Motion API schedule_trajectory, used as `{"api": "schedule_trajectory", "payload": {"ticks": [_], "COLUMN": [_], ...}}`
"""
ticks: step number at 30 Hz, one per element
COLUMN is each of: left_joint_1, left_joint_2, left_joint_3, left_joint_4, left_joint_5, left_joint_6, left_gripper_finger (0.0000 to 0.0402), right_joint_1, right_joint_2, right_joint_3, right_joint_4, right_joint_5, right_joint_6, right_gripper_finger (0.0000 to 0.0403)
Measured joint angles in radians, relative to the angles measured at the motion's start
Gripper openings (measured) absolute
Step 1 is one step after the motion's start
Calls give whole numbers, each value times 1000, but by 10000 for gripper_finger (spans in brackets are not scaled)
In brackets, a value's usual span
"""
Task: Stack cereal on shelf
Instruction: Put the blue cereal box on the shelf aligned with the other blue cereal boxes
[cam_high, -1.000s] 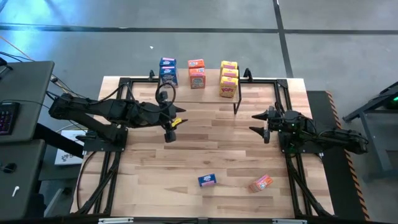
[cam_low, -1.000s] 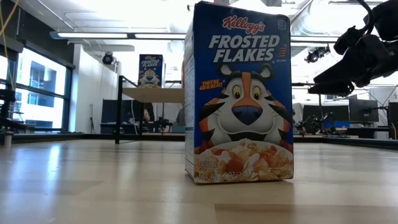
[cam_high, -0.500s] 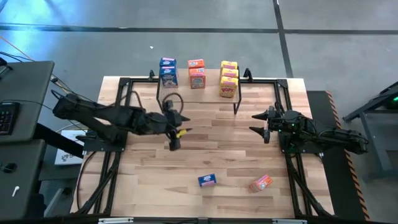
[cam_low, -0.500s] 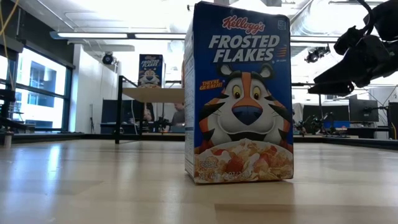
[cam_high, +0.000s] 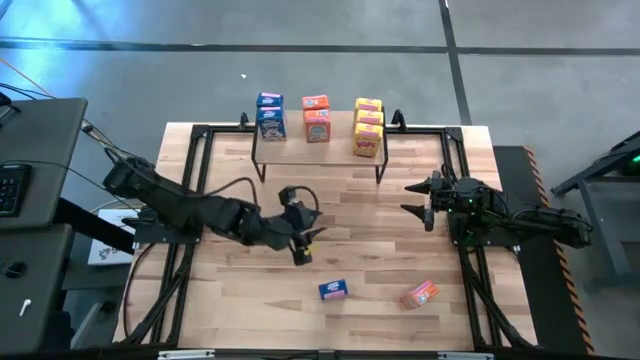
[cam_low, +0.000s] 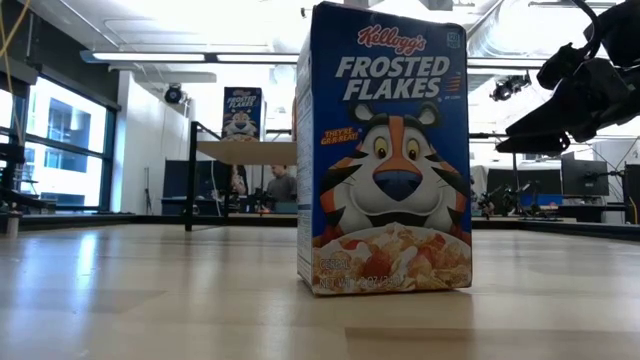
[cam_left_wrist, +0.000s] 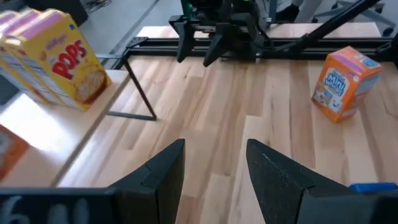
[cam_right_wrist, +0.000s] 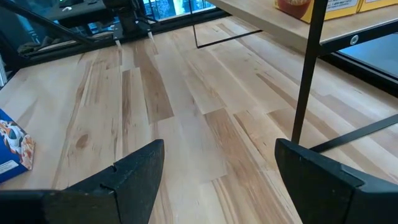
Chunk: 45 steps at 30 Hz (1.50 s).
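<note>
Left gripper (cam_high: 303, 245), jaws apart and empty, sits nearest the blue cereal box (cam_high: 333, 290), which lies just toward the table's front edge.

Glossy printed cardboard shone on the blue cereal box (cam_low: 385, 150); the tabletop (cam_high: 350, 235) looked smooth pale wood, shelf legs (cam_right_wrist: 309, 68) thin black metal.

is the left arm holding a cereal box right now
No, the left gripper has empty jaws over bare tabletop, short of the blue box.
</note>
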<state>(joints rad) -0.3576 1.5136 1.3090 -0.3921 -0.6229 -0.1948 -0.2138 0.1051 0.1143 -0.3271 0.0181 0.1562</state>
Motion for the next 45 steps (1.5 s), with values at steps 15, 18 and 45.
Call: {"api": "schedule_trajectory", "payload": {"ticks": [15, 18, 45], "left_joint_1": [-135, -165, -220], "left_joint_2": [160, 187, 339], "left_joint_3": [0, 0, 0], "left_joint_4": [105, 123, 236], "left_joint_5": [-17, -37, 63], "left_joint_6": [-171, -172, -380], "left_gripper_finger": [167, 179, 360], "right_joint_1": [0, 0, 0], "right_joint_2": [0, 0, 0], "right_joint_3": [0, 0, 0], "right_joint_4": [-6, -6, -12], "right_joint_5": [0, 0, 0], "right_joint_6": [0, 0, 0], "right_gripper_finger": [299, 299, 299]}}
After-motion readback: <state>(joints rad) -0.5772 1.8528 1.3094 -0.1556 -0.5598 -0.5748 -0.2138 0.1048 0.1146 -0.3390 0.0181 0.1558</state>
